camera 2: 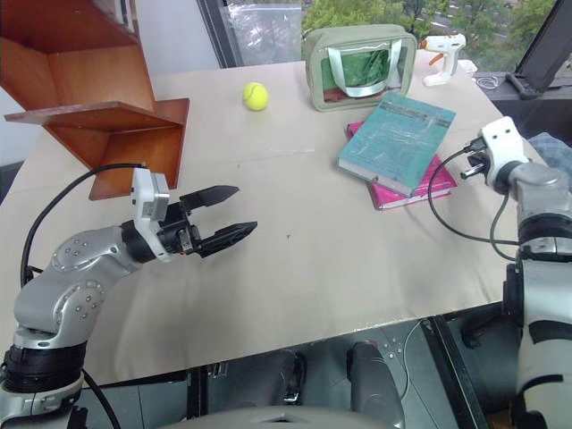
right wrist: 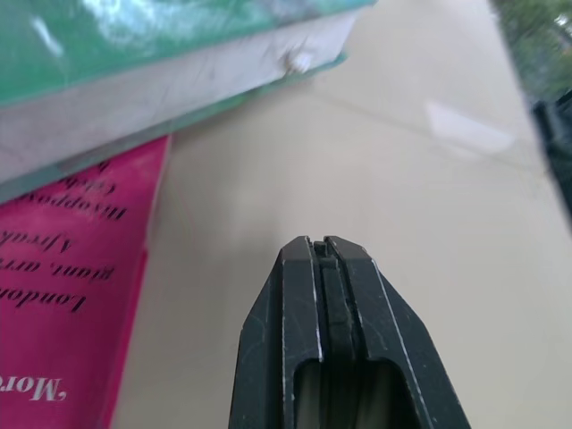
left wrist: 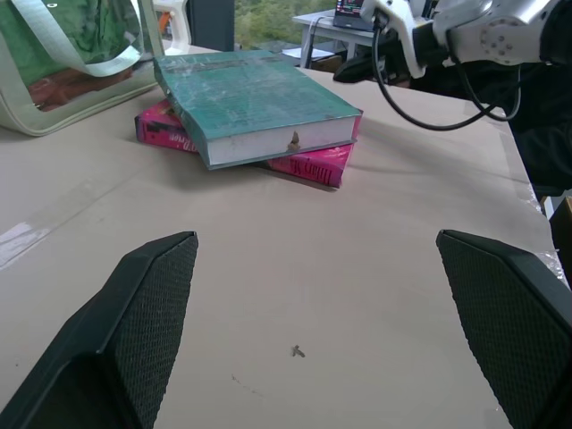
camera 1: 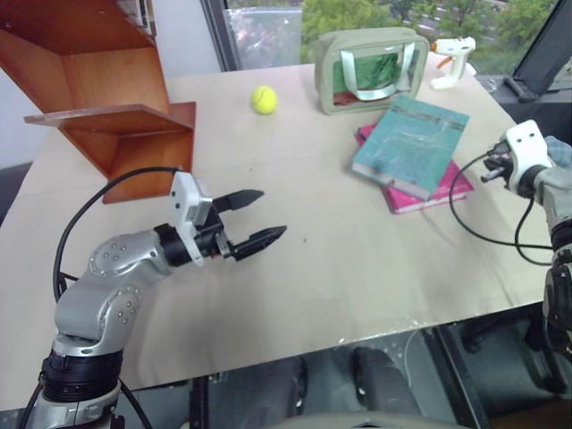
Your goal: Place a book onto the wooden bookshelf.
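While the book (camera 1: 410,143) is lying flat on top of a pink book (camera 1: 435,190) at the right side of the desk (camera 1: 313,259), we are recording the task as not yet begun in any visible sense: nothing is lifted, and the wooden bookshelf (camera 1: 107,98) is standing at the desk's far left corner, well apart from the stack. Our left hand (camera 1: 255,220) is hovering above the bare desk near the shelf, fingers spread wide and holding nothing, pointing toward the books. Our right hand (right wrist: 323,268) is sitting just beside the near right corner of the stack, fingers pressed together and empty, low over the desk surface. We are judging the remaining work to be everything: parting the right fingers, gripping the teal book without dragging the pink one, carrying it across, and setting it on a shelf. A tennis ball (camera 1: 263,99) and a green pouch (camera 1: 371,70) are resting farther back.
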Motion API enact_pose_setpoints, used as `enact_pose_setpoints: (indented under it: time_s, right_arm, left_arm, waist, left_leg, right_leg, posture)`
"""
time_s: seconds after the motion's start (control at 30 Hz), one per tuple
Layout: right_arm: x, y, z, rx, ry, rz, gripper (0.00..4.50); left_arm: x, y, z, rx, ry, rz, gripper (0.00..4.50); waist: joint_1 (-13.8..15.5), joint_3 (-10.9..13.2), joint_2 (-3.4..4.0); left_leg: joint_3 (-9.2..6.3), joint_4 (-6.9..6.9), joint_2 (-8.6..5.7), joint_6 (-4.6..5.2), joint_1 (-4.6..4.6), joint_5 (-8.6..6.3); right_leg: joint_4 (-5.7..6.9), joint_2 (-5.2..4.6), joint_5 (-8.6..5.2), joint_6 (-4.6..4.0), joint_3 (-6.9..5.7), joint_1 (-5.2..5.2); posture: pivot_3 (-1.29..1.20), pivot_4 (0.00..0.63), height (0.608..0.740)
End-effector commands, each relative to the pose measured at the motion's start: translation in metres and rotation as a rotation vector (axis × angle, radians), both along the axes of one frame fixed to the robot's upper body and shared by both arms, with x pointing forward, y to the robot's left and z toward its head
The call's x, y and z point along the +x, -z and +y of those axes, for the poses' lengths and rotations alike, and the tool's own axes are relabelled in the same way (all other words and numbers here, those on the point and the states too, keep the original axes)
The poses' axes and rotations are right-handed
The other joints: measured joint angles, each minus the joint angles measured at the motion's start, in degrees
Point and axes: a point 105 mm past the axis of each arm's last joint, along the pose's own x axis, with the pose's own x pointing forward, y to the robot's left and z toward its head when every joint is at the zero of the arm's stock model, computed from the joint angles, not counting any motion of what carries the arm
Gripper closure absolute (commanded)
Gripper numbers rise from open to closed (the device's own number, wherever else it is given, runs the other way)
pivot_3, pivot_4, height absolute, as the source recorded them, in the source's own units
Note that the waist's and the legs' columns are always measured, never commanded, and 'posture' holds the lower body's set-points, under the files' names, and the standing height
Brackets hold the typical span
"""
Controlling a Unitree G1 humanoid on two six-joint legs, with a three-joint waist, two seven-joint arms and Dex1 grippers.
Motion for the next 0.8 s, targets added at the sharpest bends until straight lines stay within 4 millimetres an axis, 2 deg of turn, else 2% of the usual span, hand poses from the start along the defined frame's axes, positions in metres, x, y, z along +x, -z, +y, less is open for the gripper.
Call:
enact_pose_setpoints:
  time_s: [0.03, 0.13, 0.2, 0.3, 0.4, 0.57, 0.7, 0.8]
  right_arm:
    - [-0.008, -0.049, 0.019, 0.0, -0.033, -0.175, 4.42]
    - [-0.023, -0.071, 0.058, 0.107, -0.132, -0.249, 4.42]
    - [-0.032, -0.075, 0.079, 0.121, -0.182, -0.257, 4.42]
    - [-0.033, -0.076, 0.107, 0.1, -0.228, -0.261, 4.42]
    - [-0.03, -0.066, 0.133, 0.02, -0.316, -0.226, 4.42]
    - [-0.024, -0.034, 0.167, -0.096, -0.463, -0.124, 4.42]
    - [-0.027, -0.028, 0.189, -0.107, -0.55, -0.12, 4.42]
    - [-0.028, -0.026, 0.192, -0.115, -0.559, -0.117, 4.42]
  left_arm:
    - [-0.003, -0.006, -0.006, 0.004, 0.031, -0.041, 0.0]
    - [-0.001, -0.006, -0.007, 0.004, 0.038, -0.038, 0.0]
    - [0.0, -0.006, -0.008, 0.006, 0.047, -0.037, 0.0]
    - [0.004, -0.007, -0.01, 0.006, 0.057, -0.04, 0.0]
    - [0.006, -0.007, -0.012, 0.004, 0.066, -0.043, 0.0]
    - [0.007, -0.008, -0.013, 0.0, 0.067, -0.051, 0.0]
    - [0.006, -0.008, -0.011, -0.002, 0.056, -0.053, 0.0]
    - [0.004, -0.007, -0.011, -0.005, 0.049, -0.054, 0.0]
  waist:
    - [0.1, 0.0, 0.02]
    - [0.0, 0.0, 0.05]
    - [0.1, 0.0, 0.05]
    - [0.4, 0.0, 0.05]
    - [0.4, 0.0, 0.05]
    - [0.3, 0.0, 0.05]
    - [0.2, 0.0, 0.05]
    - [0.2, 0.0, 0.05]
  left_leg:
    - [0.01, 0.0, 0.0, 0.0, 0.0, 0.0]
    - [0.04, 0.01, 0.0, 0.0, -0.02, 0.0]
    - [0.03, 0.06, 0.01, 0.0, -0.01, 0.0]
    - [-0.01, 0.08, 0.0, 0.0, -0.01, 0.0]
    - [0.0, 0.12, -0.04, 0.0, -0.01, 0.0]
    - [0.0, 0.13, -0.06, 0.0, -0.01, 0.0]
    - [-0.01, 0.13, -0.04, -0.01, -0.01, 0.01]
    - [-0.01, 0.13, -0.05, -0.01, -0.01, 0.01]
  right_leg:
    - [0.01, 0.0, 0.0, 0.0, 0.01, -0.01]
    - [0.05, -0.01, 0.0, 0.0, 0.06, -0.06]
    - [0.13, 0.01, 0.0, 0.01, 0.05, -0.07]
    - [0.15, 0.0, 0.0, 0.0, -0.02, -0.04]
    - [0.21, 0.0, 0.0, 0.01, -0.03, -0.04]
    - [0.22, 0.0, 0.0, 0.0, -0.03, -0.05]
    - [0.22, -0.01, 0.0, 0.0, -0.02, -0.07]
    - [0.22, 0.01, 0.0, 0.0, -0.02, -0.07]
  posture:
    - [0.0, 0.15, 0.74]
    - [0.0, 0.15, 0.74]
    - [0.0, 0.15, 0.74]
    - [0.0, 0.15, 0.74]
    - [0.0, 0.15, 0.74]
    - [0.0, 0.15, 0.74]
    - [0.0, 0.15, 0.74]
    - [0.0, 0.15, 0.74]
